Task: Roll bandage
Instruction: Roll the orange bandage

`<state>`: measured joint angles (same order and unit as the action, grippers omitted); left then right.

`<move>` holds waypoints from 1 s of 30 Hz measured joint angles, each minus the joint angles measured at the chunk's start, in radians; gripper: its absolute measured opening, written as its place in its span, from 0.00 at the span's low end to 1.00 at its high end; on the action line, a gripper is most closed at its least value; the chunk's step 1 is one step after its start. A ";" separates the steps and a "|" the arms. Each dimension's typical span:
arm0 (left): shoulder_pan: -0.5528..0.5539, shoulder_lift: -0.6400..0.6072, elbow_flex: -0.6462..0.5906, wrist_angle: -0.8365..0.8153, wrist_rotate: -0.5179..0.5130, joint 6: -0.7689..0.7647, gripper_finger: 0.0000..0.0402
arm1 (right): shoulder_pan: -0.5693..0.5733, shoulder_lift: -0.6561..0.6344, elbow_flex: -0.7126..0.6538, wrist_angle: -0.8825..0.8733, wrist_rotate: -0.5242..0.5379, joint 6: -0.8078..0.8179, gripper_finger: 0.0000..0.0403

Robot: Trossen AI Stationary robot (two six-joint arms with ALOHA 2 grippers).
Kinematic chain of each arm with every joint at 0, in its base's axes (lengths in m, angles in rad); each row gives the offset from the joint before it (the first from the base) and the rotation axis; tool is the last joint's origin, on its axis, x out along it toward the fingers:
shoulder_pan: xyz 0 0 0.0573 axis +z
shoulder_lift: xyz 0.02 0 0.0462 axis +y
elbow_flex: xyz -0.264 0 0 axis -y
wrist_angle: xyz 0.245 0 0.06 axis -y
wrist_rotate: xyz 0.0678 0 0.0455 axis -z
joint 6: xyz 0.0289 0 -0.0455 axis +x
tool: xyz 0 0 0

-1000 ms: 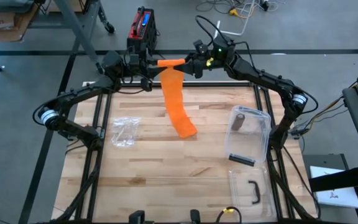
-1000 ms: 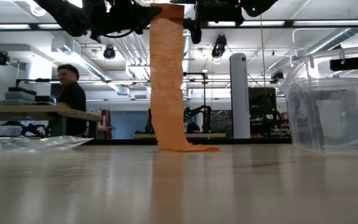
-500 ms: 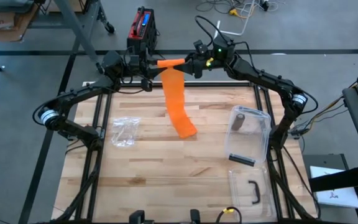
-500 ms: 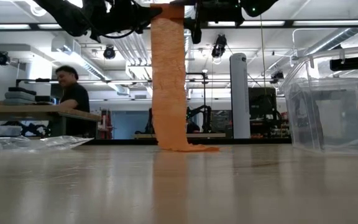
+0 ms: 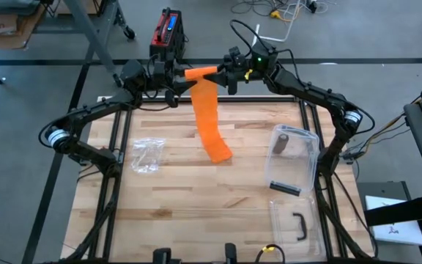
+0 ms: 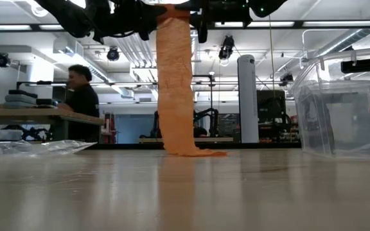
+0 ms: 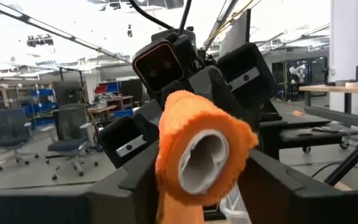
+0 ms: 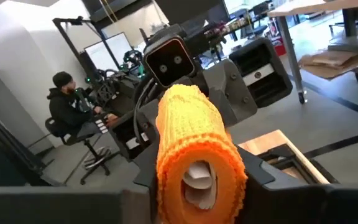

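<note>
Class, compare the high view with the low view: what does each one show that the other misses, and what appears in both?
Only the high view shows the red box on the floor. Only the low view shows a seated person in the room behind. Both show the left hand and right hand meeting at the orange bandage roll, the bandage's tail reaching the table, the plastic bag and the clear container.

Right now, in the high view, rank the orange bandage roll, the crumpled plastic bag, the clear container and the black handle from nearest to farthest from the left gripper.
From the left gripper:
1. Orange bandage roll, right at its fingertips.
2. Crumpled plastic bag, table's left side.
3. Clear container, right side.
4. Black handle, near right corner.
</note>
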<state>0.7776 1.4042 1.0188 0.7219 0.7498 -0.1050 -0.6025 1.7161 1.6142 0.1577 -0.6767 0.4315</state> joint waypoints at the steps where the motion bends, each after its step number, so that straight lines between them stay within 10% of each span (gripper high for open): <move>1: 0.000 -0.002 0.000 0.000 0.000 -0.014 0.46 | 0.000 0.000 0.000 -0.001 0.000 -0.003 0.27; 15: -0.023 0.021 0.056 -0.002 0.000 -0.309 0.63 | 0.021 0.000 -0.001 0.003 0.027 -0.374 0.24; 30: -0.029 0.046 0.079 0.003 -0.004 -0.267 0.41 | 0.033 0.000 -0.001 0.004 0.069 -0.444 0.23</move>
<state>0.7486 1.4506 1.0977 0.7246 0.7456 -0.3717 -0.5694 1.7164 1.6131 0.1620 -0.6077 -0.0124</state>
